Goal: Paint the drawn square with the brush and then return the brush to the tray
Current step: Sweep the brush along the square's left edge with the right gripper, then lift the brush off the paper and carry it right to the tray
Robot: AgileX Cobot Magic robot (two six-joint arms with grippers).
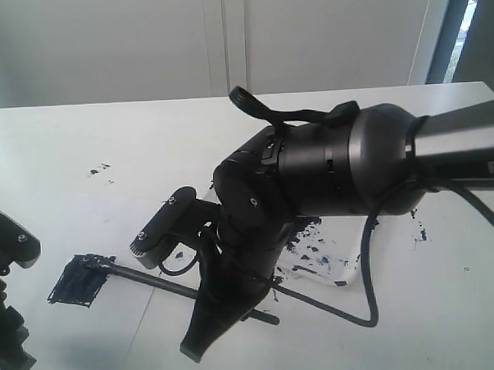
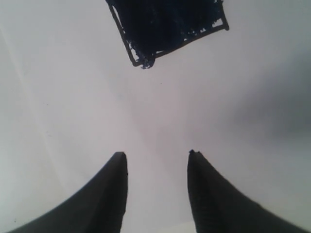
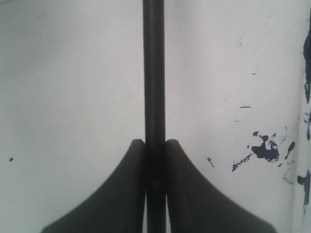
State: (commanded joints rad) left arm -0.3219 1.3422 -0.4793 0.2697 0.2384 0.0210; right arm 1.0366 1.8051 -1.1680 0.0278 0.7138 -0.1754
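Observation:
The drawn square [image 1: 76, 282] is filled dark blue on the white sheet at the left; the left wrist view shows it [image 2: 170, 24] well ahead of the fingers. The brush [image 1: 153, 281] lies low and slanted, its tip on the square's far edge. My right gripper [image 1: 200, 339] points down and is shut on the brush's black shaft [image 3: 153, 73], which runs straight out between the fingertips [image 3: 155, 141]. My left gripper [image 1: 13, 359] waits at the left edge, open and empty [image 2: 156, 154]. The tray [image 1: 337, 267], smeared with blue, is mostly hidden behind the right arm.
Blue paint splatters mark the table at the back left [image 1: 99, 168] and at the right [image 1: 419, 233], and more show beside the brush [image 3: 265, 149]. A black cable [image 1: 367, 270] loops down from the right arm over the tray area.

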